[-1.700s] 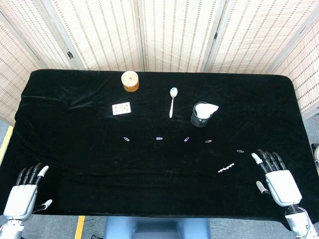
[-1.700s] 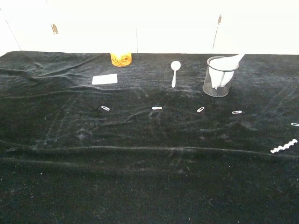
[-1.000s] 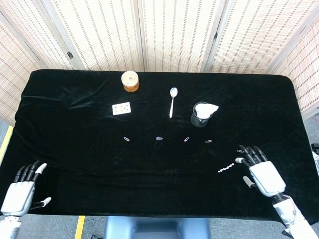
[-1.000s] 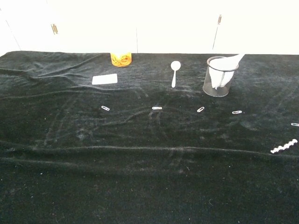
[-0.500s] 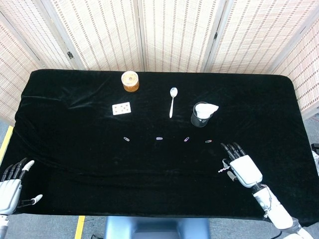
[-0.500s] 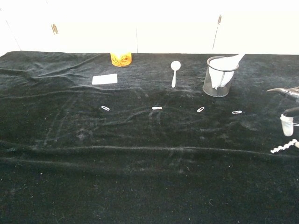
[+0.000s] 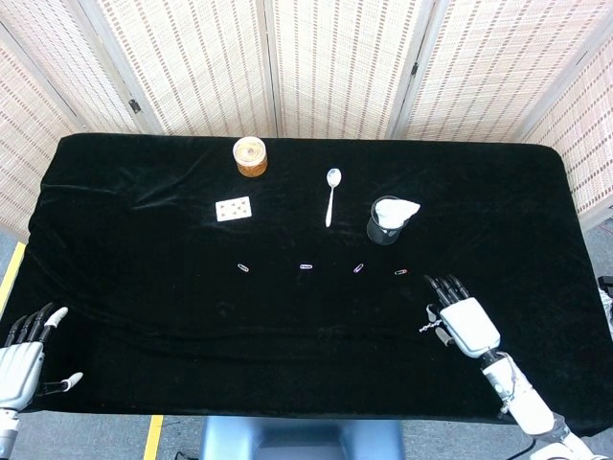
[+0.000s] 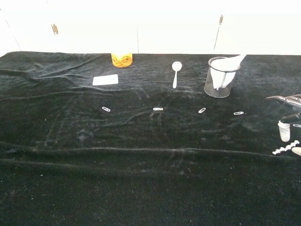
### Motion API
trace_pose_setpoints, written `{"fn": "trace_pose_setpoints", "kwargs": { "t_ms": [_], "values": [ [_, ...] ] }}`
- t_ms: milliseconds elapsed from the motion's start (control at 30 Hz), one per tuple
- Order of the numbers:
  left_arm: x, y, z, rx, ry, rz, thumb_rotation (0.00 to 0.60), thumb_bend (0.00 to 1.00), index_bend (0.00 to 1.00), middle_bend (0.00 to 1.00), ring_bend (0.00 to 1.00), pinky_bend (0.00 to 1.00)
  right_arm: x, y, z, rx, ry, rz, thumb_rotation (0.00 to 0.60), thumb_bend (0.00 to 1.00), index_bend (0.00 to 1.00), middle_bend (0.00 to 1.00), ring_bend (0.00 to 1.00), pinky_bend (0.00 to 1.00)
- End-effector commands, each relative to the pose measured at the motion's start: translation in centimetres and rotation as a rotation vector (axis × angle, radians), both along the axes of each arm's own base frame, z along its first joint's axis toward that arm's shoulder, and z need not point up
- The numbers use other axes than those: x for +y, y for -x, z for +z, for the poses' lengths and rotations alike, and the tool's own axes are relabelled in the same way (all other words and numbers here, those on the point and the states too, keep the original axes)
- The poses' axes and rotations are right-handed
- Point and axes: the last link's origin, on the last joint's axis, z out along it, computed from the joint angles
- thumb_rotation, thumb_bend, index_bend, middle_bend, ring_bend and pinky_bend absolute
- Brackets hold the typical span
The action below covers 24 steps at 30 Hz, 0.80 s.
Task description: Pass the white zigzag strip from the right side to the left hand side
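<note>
On the counter (image 7: 192, 307), right hand (image 7: 465, 321) hovered over white zigzag strip (image 8: 285, 149), fingers apart; left hand (image 7: 21, 355) spread, empty.

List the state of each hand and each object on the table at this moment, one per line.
white zigzag strip: flat on the cloth, not lifted
right hand: above the strip, fingers spread, holding nothing
left hand: at the table's near left edge, fingers apart, holding nothing
mesh cup: upright, white item inside
spoon: lying flat
playing card: face up
orange jar: upright
</note>
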Motion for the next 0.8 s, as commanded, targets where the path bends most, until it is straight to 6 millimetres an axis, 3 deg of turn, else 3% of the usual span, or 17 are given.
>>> {"fn": "trace_pose_setpoints", "kwargs": {
  "t_ms": [33,800],
  "values": [
    [0.0,0.0,0.0,-0.001,-0.002,0.003,0.6,0.14,0.0,0.0,0.0,0.0,-0.3,-0.1,-0.3,-0.001,-0.01,0.0,0.6,0.35,0.51,0.0,0.0,0.0],
    [0.2,0.5,0.6,-0.03,-0.005,0.011,0.6,0.14,0.0,0.0,0.0,0.0,-1.8,-0.4,-1.4,0.041,-0.088,-0.052,0.6,0.35,0.51,0.0,0.0,0.0]
  ]
}}
